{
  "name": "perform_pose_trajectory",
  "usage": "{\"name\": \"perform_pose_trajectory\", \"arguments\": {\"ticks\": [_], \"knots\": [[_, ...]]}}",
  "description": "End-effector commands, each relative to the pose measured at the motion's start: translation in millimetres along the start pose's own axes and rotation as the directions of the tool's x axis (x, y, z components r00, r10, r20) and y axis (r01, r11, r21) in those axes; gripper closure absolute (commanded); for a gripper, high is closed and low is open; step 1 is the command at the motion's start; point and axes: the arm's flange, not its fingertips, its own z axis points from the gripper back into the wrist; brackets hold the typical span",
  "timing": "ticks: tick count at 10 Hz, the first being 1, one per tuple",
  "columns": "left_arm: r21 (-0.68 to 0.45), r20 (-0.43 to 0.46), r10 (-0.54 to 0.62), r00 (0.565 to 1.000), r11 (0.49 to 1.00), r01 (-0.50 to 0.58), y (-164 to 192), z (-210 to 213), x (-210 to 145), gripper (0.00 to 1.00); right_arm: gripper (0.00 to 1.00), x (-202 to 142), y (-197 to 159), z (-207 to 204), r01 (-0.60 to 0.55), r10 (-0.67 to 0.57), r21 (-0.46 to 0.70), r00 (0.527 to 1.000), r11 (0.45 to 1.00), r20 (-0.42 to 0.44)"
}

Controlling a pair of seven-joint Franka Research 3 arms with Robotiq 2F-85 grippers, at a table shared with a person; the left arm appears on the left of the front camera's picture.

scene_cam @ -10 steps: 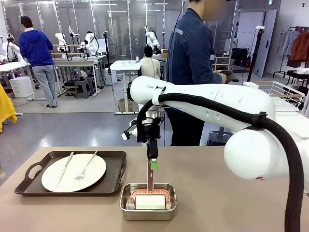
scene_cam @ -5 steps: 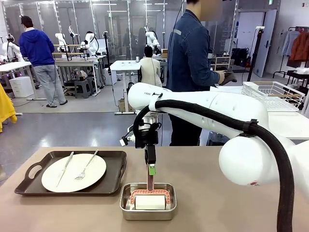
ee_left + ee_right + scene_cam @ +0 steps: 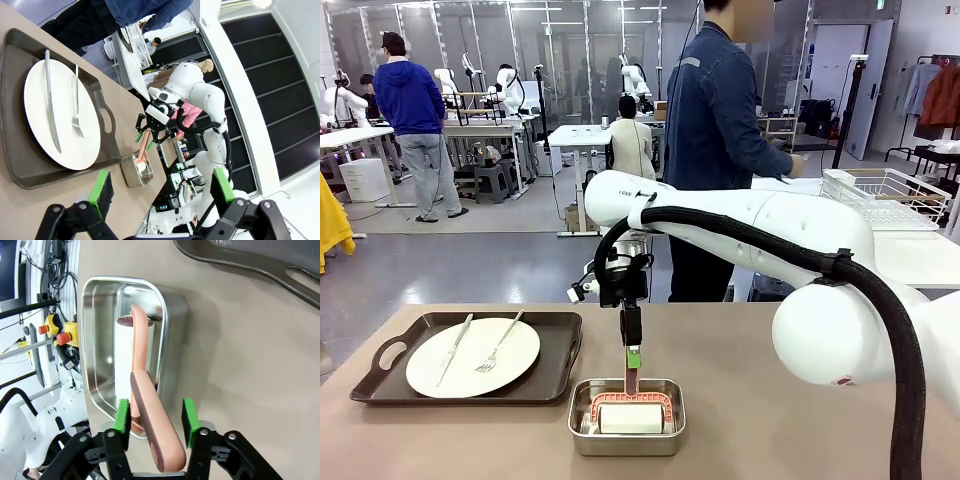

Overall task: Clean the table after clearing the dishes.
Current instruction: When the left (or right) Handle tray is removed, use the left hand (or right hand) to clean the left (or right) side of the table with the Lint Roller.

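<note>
Table (image 3: 720, 420) of matte brown, with 1 dark handled tray (image 3: 560, 352) on the robot's left half. On that tray, 1 round white plate (image 3: 470, 368) carrying a silver knife (image 3: 453, 350) and fork (image 3: 498, 345) side by side. Same set in the left wrist view: tray (image 3: 12, 65), plate (image 3: 62, 120), knife (image 3: 50, 95), fork (image 3: 76, 107). Just beside the tray, toward the table's middle, a small steel pan (image 3: 620, 444) holding a white roller (image 3: 632, 420), its pink handle (image 3: 631, 378) rising upright out of the pan. Right gripper (image 3: 633, 358) pointing down at a slant over the pan, green pads on either side of that handle. From the right wrist view, right gripper (image 3: 154, 415) narrowed round the handle (image 3: 147, 405) above the pan (image 3: 100, 340) and roller (image 3: 122, 355), 1 pad against it or nearly so, a gap at the other — cannot tell whether truly clamped. Left gripper (image 3: 162, 192) spread wide, nothing between its pads, facing across the tray. Person (image 3: 720, 130) in a denim jacket standing at the far side, turned sideways.
</note>
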Motion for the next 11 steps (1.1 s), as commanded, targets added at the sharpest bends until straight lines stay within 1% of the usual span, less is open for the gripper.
{"name": "perform_pose_trajectory", "arguments": {"ticks": [1,2,3,5,6,7,8,9,10,11], "knots": [[-0.01,-0.01,-0.015,1.0,1.0,0.015,-1.3,4.9,-1.5,0.0,1.0,18.6,-7.7,24.2,0.031,-0.031,0.034,0.999,0.999,0.026],[-0.01,-0.01,-0.015,1.0,1.0,0.015,-1.3,4.9,-1.5,0.0,0.97,19.4,-1.7,28.5,0.029,-0.03,0.031,0.999,0.999,0.032],[-0.01,-0.01,-0.015,1.0,1.0,0.015,-1.3,4.9,-1.5,0.0,1.0,19.7,4.5,32.3,0.043,-0.044,0.038,0.999,0.998,0.026],[-0.01,-0.01,-0.015,1.0,1.0,0.015,-1.3,4.9,-1.5,0.0,1.0,17.0,15.3,34.8,0.1,-0.1,0.045,0.995,0.994,0.012],[-0.01,-0.01,-0.015,1.0,1.0,0.015,-1.3,4.9,-1.5,0.0,1.0,10.2,27.9,37.7,0.133,-0.134,0.041,0.991,0.99,0.027],[-0.01,-0.01,-0.015,1.0,1.0,0.015,-1.3,4.9,-1.5,0.0,1.0,-3.6,49.0,42.3,0.21,-0.21,0.012,0.977,0.978,0.02],[-0.01,-0.01,-0.015,1.0,1.0,0.015,-1.3,4.9,-1.5,0.0,1.0,-29.6,73.2,48.8,0.315,-0.314,-0.037,0.949,0.948,0.037],[-0.01,-0.01,-0.015,1.0,1.0,0.015,-1.3,4.9,-1.5,0.0,1.0,-65.9,94.6,55.0,0.421,-0.412,-0.059,0.904,0.905,0.114],[-0.01,-0.01,-0.015,1.0,1.0,0.015,-1.3,4.9,-1.5,0.0,1.0,-110.5,114.5,57.7,0.548,-0.528,-0.005,0.809,0.837,0.259],[-0.01,-0.01,-0.015,1.0,1.0,0.015,-1.3,4.9,-1.5,0.0,1.0,-150.2,134.8,57.7,0.651,-0.622,0.039,0.704,0.758,0.344]]}}
